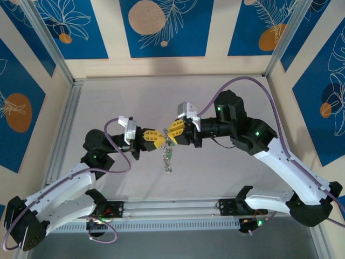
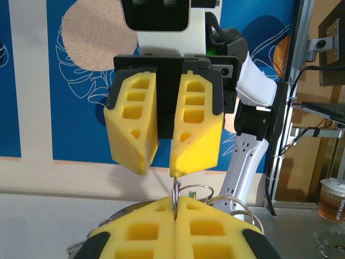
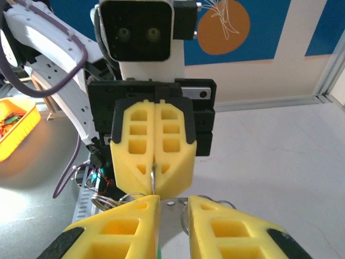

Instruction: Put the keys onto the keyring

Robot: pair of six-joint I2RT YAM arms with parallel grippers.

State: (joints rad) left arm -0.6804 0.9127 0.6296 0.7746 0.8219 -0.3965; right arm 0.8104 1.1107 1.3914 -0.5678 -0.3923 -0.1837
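Observation:
Both grippers meet tip to tip above the table's middle. My left gripper (image 1: 155,138) (image 2: 176,205) is shut on the edge of a thin wire keyring (image 2: 176,192), which stands up from its closed yellow fingers. More silvery loops (image 2: 233,203) curl to the right behind them. Facing it, my right gripper (image 1: 176,129) (image 3: 173,204) is open, and nothing lies in the gap between its fingers. The bunch of keys (image 1: 168,159) dangles below both grippers, with a small green tag (image 1: 169,154) among them.
The grey table (image 1: 135,97) is fenced by aluminium rails (image 1: 63,116) and blue patterned walls. Purple cables (image 1: 121,162) loop beside each arm. An orange tray (image 3: 13,121) and a drink cup (image 2: 331,199) stand outside the work area.

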